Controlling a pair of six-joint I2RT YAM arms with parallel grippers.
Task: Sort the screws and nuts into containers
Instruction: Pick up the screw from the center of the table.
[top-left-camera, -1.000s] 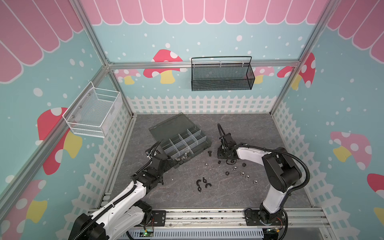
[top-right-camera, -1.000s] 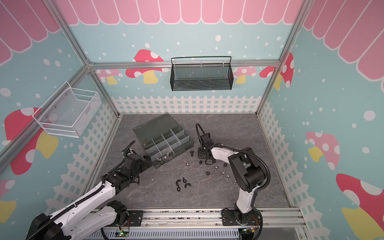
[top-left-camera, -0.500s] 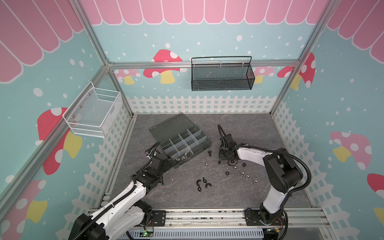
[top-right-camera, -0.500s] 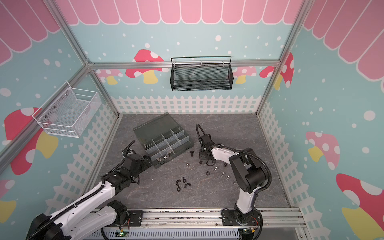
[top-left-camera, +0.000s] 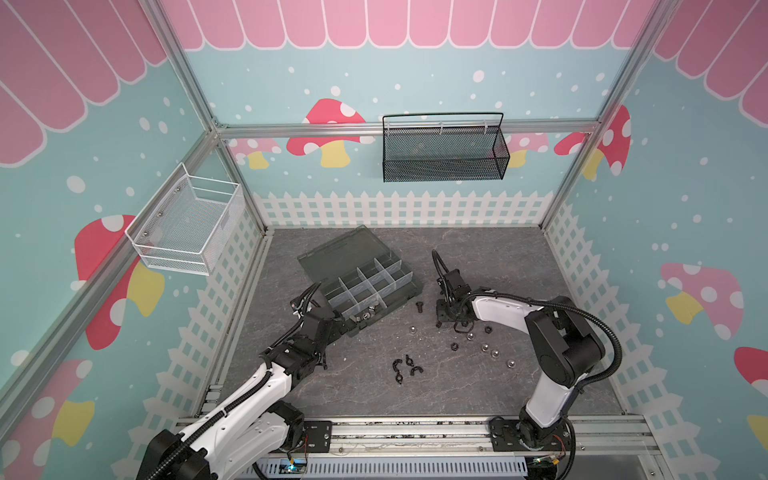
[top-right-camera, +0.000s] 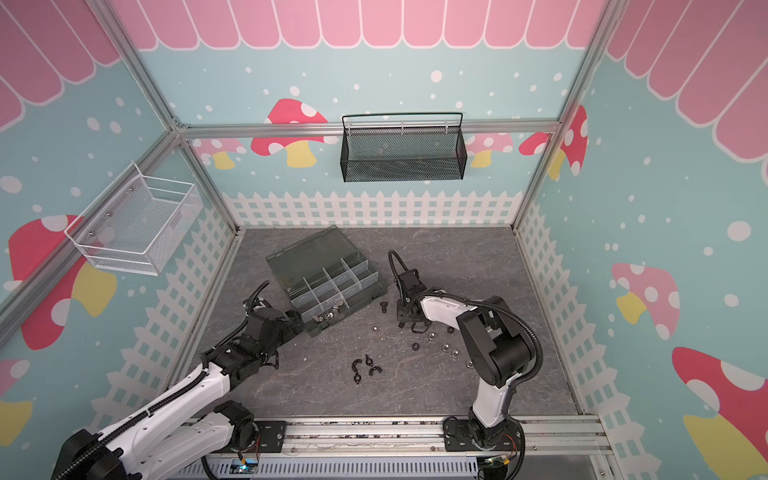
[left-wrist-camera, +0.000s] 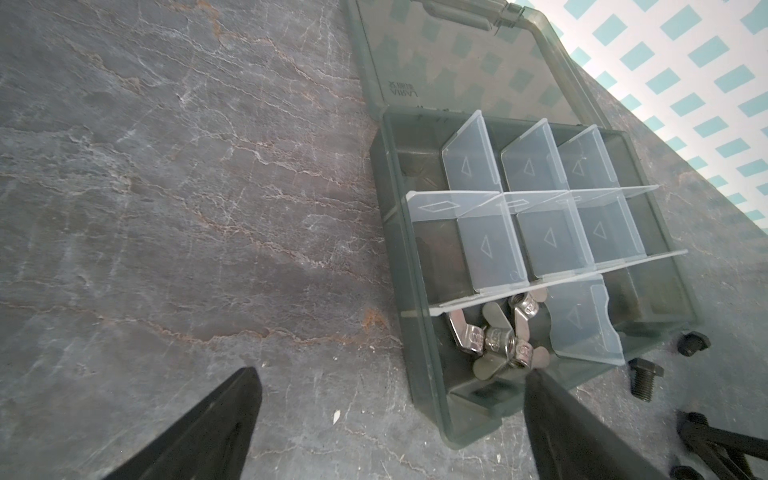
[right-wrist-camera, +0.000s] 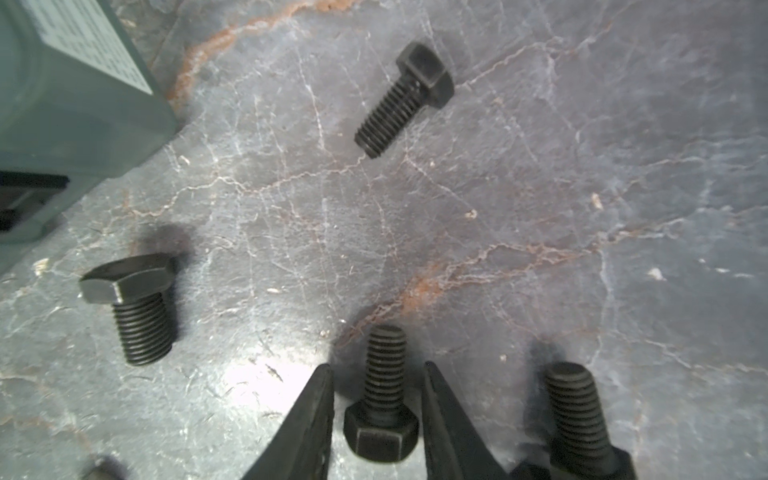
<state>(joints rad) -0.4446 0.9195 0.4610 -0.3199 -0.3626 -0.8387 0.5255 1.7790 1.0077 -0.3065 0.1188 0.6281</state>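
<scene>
Left wrist view: the left gripper (left-wrist-camera: 390, 419) is seen spread wide and holding nothing, one finger (left-wrist-camera: 199, 428) over bare slate table (left-wrist-camera: 166, 208), its mate at the near corner of the organizer box (left-wrist-camera: 419, 332). Silver winged nuts (left-wrist-camera: 496, 336) are noted in the corner compartment just ahead of that fingertip; contact cannot be confirmed. Two black screws (left-wrist-camera: 644, 380) lie outside the box's end wall.

In both top views the box (top-left-camera: 365, 286) is placed left of centre, lid open, with black winged nuts (top-left-camera: 405, 368) and domed nuts (top-left-camera: 490, 351) scattered on the table to its right.

Right wrist view: the right gripper (right-wrist-camera: 376, 419) is partly closed, its fingers (right-wrist-camera: 307, 424) flanking a screw (right-wrist-camera: 382, 399) lying between them, narrow gaps visible on both sides; no grasp is established. Further screws (right-wrist-camera: 139, 303) lie apart on either side.
</scene>
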